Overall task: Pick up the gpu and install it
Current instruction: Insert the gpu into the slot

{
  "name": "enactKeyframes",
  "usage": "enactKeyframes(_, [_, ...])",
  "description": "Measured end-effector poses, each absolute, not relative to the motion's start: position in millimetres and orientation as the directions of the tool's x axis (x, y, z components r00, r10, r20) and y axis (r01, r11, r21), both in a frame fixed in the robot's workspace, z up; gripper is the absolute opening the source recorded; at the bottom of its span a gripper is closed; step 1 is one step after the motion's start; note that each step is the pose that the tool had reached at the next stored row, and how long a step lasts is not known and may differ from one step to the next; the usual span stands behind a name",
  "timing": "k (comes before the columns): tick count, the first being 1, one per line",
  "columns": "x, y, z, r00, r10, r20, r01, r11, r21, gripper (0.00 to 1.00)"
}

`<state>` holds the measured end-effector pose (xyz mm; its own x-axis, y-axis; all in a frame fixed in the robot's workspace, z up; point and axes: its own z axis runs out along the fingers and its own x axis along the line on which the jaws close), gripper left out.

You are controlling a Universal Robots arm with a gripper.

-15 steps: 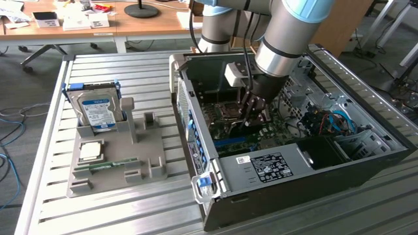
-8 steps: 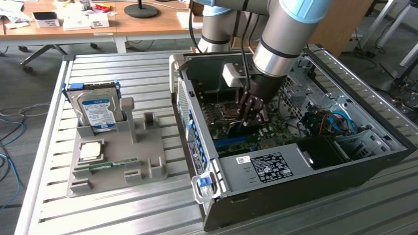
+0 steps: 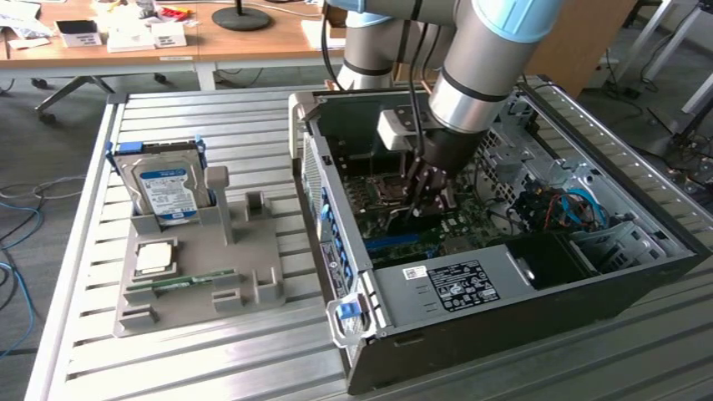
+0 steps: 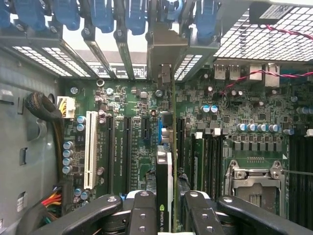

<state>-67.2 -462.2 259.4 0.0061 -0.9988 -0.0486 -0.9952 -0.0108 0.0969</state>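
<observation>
gpu [image 4: 165, 196]: I am holding it edge-on between my fingers, standing upright over the motherboard inside the open computer case, its metal bracket reaching toward the rear slot openings.
gripper [image 4: 165, 215]: I am clenching it on the gpu, one black finger [image 4: 142, 210] on each face of the card; in the exterior view it [image 3: 427, 196] is hanging deep in the case.
motherboard [image 4: 230, 132]: green board lying under the card, with black expansion slots, a white slot [image 4: 91, 156] to one side and an empty CPU socket [image 4: 252, 183] to the other.
computer case [image 3: 624, 284]: it is lying on its side with the panel off, on the slatted metal desk [image 3: 212, 368].
grey fixture tray [image 3: 250, 251]: it is sitting on the desk at the exterior view's left, well apart from the case interior.
hard drive [image 3: 165, 188]: silver with a blue label, standing upright in the tray.
memory stick [image 3: 184, 282]: narrow green strip lying flat in the tray, near a square CPU chip [image 3: 154, 256].
</observation>
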Motion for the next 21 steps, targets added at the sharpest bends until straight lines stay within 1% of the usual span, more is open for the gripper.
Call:
enactKeyframes(7, [-69.0, -461.4, 258.9, 0.007, -0.999, -0.049, -0.997, -0.011, 0.08, 0.27])
enactKeyframes(21, [-73.8, -461.5, 258.9, 0.007, -0.999, -0.049, -0.997, -0.01, 0.076, 0.27])
